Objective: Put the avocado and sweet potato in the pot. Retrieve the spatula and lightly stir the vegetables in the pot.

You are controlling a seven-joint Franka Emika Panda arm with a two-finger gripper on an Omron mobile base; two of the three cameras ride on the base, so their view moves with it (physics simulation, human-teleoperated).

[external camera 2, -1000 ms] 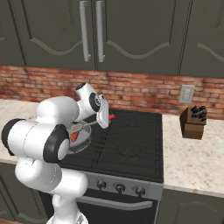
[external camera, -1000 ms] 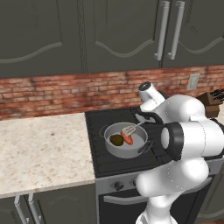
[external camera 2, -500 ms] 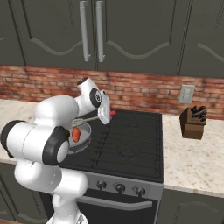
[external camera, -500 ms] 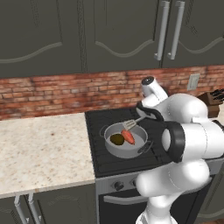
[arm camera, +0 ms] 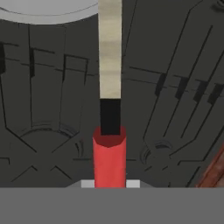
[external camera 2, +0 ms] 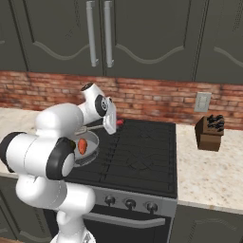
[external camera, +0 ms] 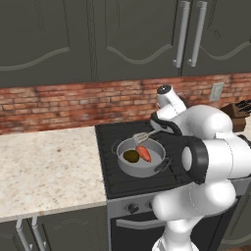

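The grey pot [external camera: 158,165] stands on the stove's front left burner, with the dark avocado [external camera: 131,156] and the orange-red sweet potato [external camera: 143,153] side by side inside it. From the right base view the sweet potato [external camera 2: 82,145] shows in the pot [external camera 2: 93,154], beside my arm. My gripper [arm camera: 110,183] is shut on the red handle of the spatula [arm camera: 109,153], whose pale shaft runs up toward the pot's rim [arm camera: 43,11]. The spatula's slotted head [external camera: 141,137] hangs over the pot's far rim, just above the vegetables. The red handle end [external camera 2: 119,122] pokes out beside my hand.
The black stove top [external camera 2: 142,152] stretches right of the pot. A knife block [external camera 2: 209,132] stands on the right counter. A speckled counter [external camera: 44,166] lies left of the stove. A brick wall and dark cabinets rise behind.
The spatula's head has drawn back from inside the pot toward its far rim, a little higher. The avocado lies about where it was; the sweet potato has turned and shifted slightly.
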